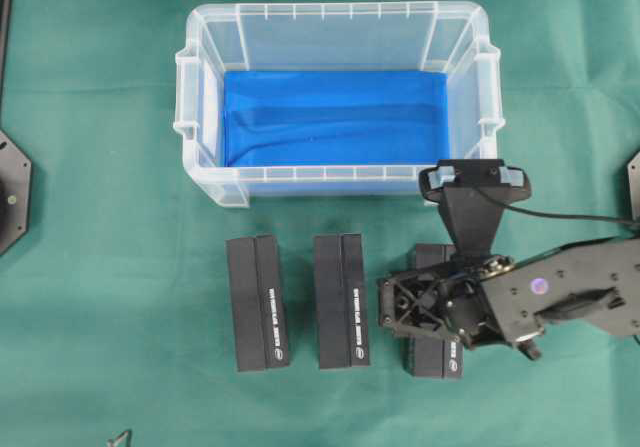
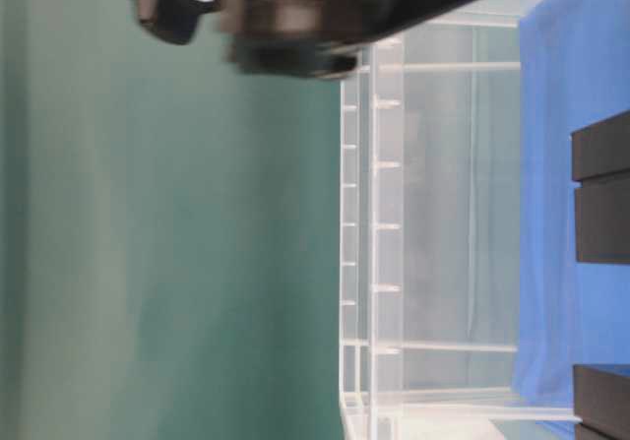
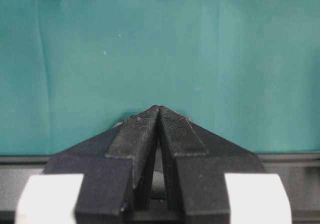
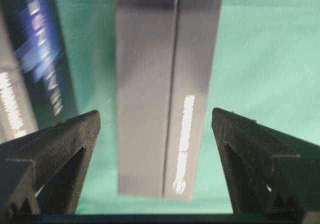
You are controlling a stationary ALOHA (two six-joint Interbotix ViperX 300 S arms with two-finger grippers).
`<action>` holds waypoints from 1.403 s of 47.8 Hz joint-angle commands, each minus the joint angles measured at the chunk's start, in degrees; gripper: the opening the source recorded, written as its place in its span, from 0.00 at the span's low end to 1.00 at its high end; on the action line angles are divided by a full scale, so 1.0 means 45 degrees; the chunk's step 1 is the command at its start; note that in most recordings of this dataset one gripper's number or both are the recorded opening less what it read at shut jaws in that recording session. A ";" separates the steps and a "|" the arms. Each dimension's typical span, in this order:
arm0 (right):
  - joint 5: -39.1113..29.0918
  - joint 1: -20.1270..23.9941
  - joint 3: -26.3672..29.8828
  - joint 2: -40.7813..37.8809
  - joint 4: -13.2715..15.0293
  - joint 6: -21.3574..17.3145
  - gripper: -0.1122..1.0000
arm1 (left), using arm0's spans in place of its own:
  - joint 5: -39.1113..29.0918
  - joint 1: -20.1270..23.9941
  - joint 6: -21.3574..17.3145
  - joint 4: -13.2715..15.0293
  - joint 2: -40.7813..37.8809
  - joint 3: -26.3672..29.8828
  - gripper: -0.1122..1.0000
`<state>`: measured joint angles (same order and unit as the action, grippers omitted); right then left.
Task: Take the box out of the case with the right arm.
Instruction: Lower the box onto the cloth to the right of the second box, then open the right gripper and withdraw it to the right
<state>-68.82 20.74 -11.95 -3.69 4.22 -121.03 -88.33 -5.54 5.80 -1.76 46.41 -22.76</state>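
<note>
Case [image 1: 200,72]: clear plastic tub on the green cloth [image 1: 90,297]; only its blue lining sheet [image 1: 335,117] shows inside, no box.
Boxes: three dark boxes lie on the cloth just in front of the case's near wall, side by side and apart from one another.
Task box [image 4: 167,83]: the rightmost of the three as seen from overhead, outside the case, partly hidden there by the right gripper [image 1: 400,302].
Long axis: runs straight away from the case's near wall, parallel to the other two boxes [image 1: 258,302] [image 1: 342,300]; its printed end points away from the case.
Right gripper [image 4: 155,149]: released, jaws spread wide, standing clear on either side of the box's width; no contact visible in the wrist view.
Relation to jaws: the box lies directly below and between them, its long axis crossing the line from jaw to jaw.
Left gripper [image 3: 159,129]: clenched on nothing, over bare cloth; not seen from overhead.
Nearer arm: the right, judged by far.
Progress: judged complete for this box, set down beside the case.
</note>
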 commanded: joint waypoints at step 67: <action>-0.4199 0.0332 -0.0098 0.4023 0.0430 0.0645 0.87 | 0.0059 0.0000 0.0000 -0.0039 -0.0078 0.0137 0.10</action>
<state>-87.80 21.45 -11.51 11.43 6.15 -117.86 -88.33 -5.54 5.80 -1.85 46.41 -22.76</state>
